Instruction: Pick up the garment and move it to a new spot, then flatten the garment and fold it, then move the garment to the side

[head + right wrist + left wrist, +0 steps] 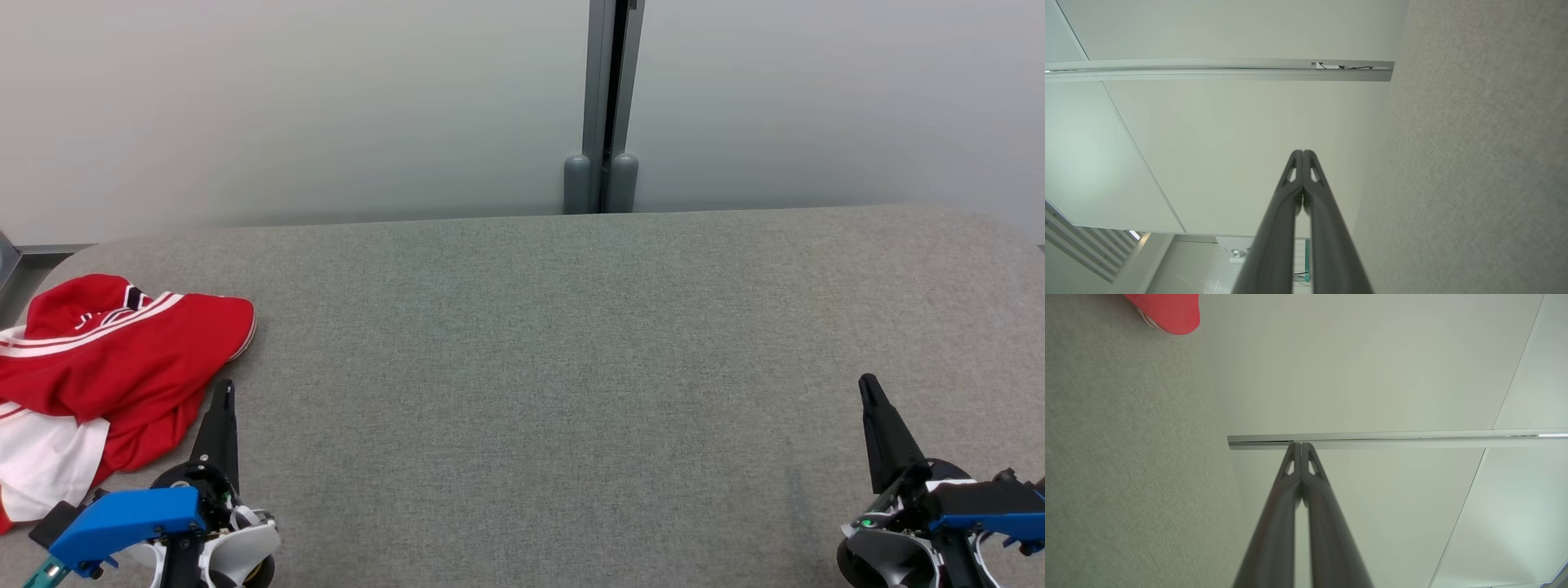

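Lying crumpled on grey tabletop (571, 367): red-and-white jersey (122, 367), likely light, limp; pinch raised striped fold (106, 331). Left gripper (222, 408), right gripper (875, 408) pressed together, empty.

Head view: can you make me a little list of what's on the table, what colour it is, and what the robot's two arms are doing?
table: grey fabric top
garment: red and white, crumpled, at the far left of the table
left end effector: shut, holding nothing, tip beside the garment's edge; cannot tell if it touches
right end effector: shut, holding nothing, over bare table at the right
task so far: garment not yet picked up
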Controlling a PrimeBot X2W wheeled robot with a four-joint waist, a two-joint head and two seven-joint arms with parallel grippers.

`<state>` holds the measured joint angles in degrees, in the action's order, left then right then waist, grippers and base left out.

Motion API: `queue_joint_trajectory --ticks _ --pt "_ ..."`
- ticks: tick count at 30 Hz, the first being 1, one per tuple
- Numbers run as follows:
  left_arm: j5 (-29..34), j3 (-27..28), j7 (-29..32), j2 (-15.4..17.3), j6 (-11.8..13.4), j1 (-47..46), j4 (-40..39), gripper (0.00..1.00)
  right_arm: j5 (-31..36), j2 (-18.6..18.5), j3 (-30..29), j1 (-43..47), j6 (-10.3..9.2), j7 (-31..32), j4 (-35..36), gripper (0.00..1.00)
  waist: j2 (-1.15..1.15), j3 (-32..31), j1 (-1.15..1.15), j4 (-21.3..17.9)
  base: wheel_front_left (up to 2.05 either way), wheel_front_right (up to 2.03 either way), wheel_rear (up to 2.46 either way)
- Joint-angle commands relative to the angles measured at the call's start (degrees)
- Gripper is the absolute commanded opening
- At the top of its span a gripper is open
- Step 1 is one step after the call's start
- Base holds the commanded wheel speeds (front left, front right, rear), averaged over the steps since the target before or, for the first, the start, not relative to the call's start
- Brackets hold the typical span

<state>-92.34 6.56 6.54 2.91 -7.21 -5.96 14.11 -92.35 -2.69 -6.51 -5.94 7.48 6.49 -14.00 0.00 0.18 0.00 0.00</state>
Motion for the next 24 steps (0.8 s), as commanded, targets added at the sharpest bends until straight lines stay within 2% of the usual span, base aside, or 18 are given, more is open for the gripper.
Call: queue_joint_trajectory --ticks 1,14,15,24 --pt "-0.16 0.06 0.14 -0.11 -0.56 -0.55 -0.28 0.0 -0.14 -0.39 0.03 -0.61 0.02 0.16 -0.09 0.0 0.0 0.0 0.0 0.0 0.0 0.0 0.0" --pt "-0.16 0.05 0.14 -0.11 -0.56 -0.55 -0.28 0.0 -0.14 -0.39 0.03 -0.61 0.02 0.16 -0.09 0.0 0.0 0.0 0.0 0.0 0.0 0.0 0.0" --pt "0.0 -0.01 -0.02 0.0 0.0 0.0 0.0 1.0 0.0 0.0 0.01 0.0 0.0 -0.01 0.01 1.0 0.0 0.0 0.0 0.0 0.0 0.0 0.0" --pt "0.45 -0.98 -1.41 -0.32 0.14 2.44 1.93 1.0 0.15 0.44 1.28 2.01 -0.08 -1.34 -1.59 1.0 0.0 0.0 0.0 0.0 0.0 0.0 0.0"
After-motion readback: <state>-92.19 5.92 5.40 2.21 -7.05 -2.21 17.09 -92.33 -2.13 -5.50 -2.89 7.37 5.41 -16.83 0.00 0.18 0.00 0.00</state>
